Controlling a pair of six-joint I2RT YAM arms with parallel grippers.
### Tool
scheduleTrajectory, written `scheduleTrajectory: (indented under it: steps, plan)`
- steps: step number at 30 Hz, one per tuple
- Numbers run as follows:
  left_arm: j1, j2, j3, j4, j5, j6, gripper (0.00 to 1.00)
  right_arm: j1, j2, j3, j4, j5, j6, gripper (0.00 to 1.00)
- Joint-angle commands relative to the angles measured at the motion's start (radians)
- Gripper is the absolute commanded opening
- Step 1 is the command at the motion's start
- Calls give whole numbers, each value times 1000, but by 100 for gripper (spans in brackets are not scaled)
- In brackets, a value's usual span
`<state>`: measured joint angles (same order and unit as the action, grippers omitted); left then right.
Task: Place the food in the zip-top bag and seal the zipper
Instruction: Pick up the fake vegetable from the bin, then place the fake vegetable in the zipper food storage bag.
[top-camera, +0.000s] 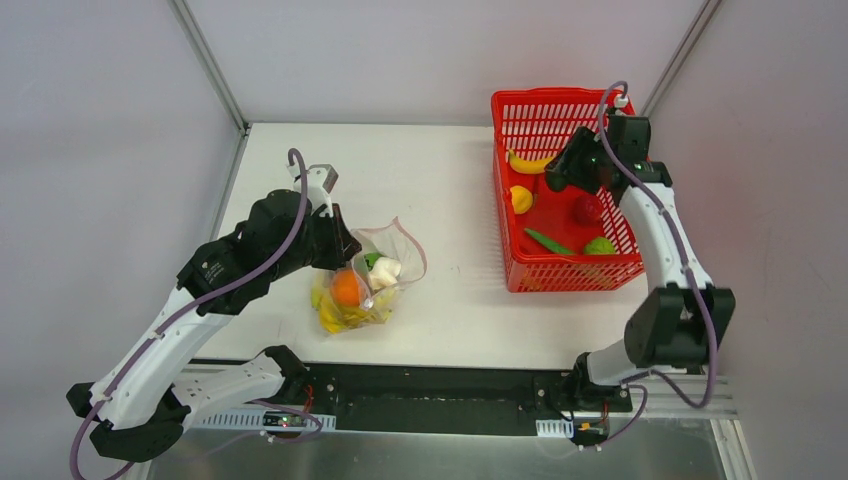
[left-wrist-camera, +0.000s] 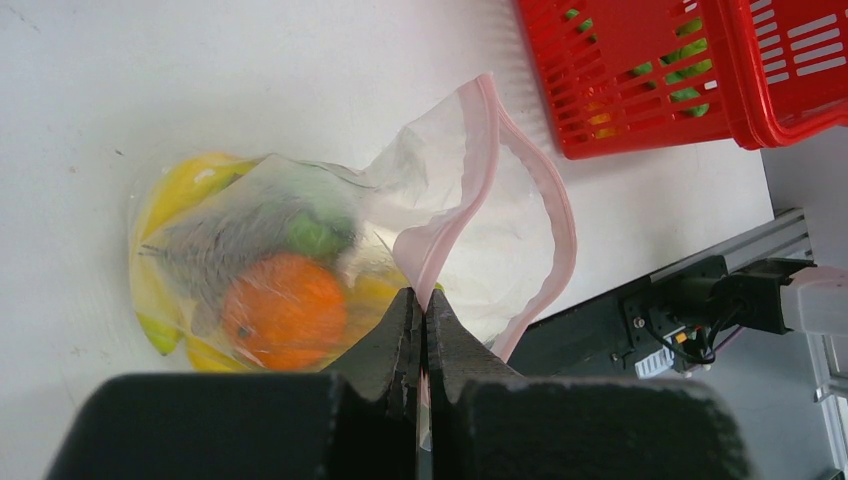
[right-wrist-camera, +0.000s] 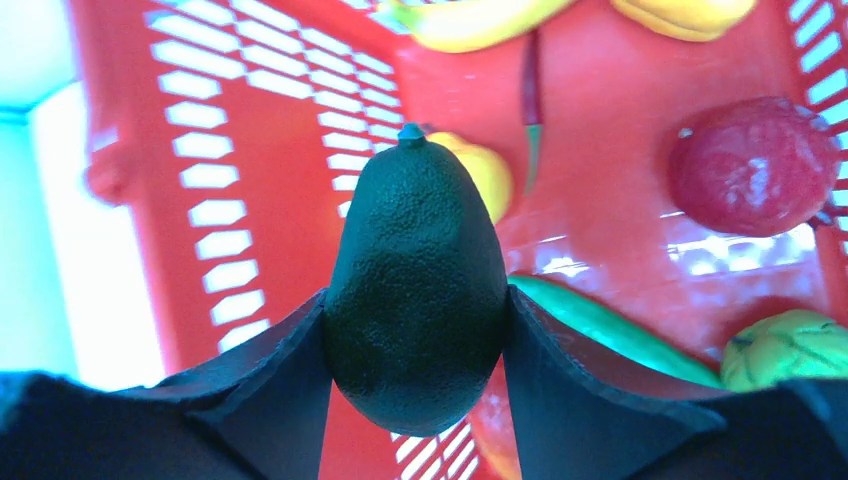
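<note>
The zip-top bag (top-camera: 385, 270) lies mid-table with an orange (left-wrist-camera: 285, 310), yellow bananas (left-wrist-camera: 190, 180) and a green piece inside. Its mouth gapes open, and the pink zipper (left-wrist-camera: 450, 225) curls upward. My left gripper (left-wrist-camera: 421, 297) is shut on the zipper strip at the left side of the mouth. My right gripper (right-wrist-camera: 417, 300) hangs inside the red basket (top-camera: 570, 275), shut on a dark green avocado-shaped piece of food (right-wrist-camera: 415, 260) with its stem end pointing away. In the top view the right gripper (top-camera: 560, 170) partly hides this piece.
The basket also holds a banana (top-camera: 528, 162), a yellow piece (top-camera: 521, 198), a red fruit (right-wrist-camera: 752, 165), a long green pod (top-camera: 548, 241) and a round green piece (top-camera: 600, 246). Grey walls close in the table behind and on both sides.
</note>
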<state>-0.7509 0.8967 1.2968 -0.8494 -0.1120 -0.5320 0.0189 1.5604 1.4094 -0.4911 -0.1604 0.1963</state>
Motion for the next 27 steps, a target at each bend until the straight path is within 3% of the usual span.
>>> scheduleTrajectory:
  steps: [1, 8, 15, 20, 27]
  plan:
    - [8, -3, 12, 48, 23, -12, 0, 21, -202, -74, 49, -176, 42, 33]
    - [9, 7, 4, 76, 55, -23, 0, 119, -423, -239, 251, -549, 140, 33]
    - [9, 10, -1, 87, 68, -29, 0, 406, -470, -235, 250, -665, 68, 32]
    - [9, 19, 8, 96, 86, -33, 0, 621, -428, -162, 139, -569, -58, 32]
    - [9, 24, 15, 110, 130, -44, 0, 867, -311, -91, 122, -265, -146, 32]
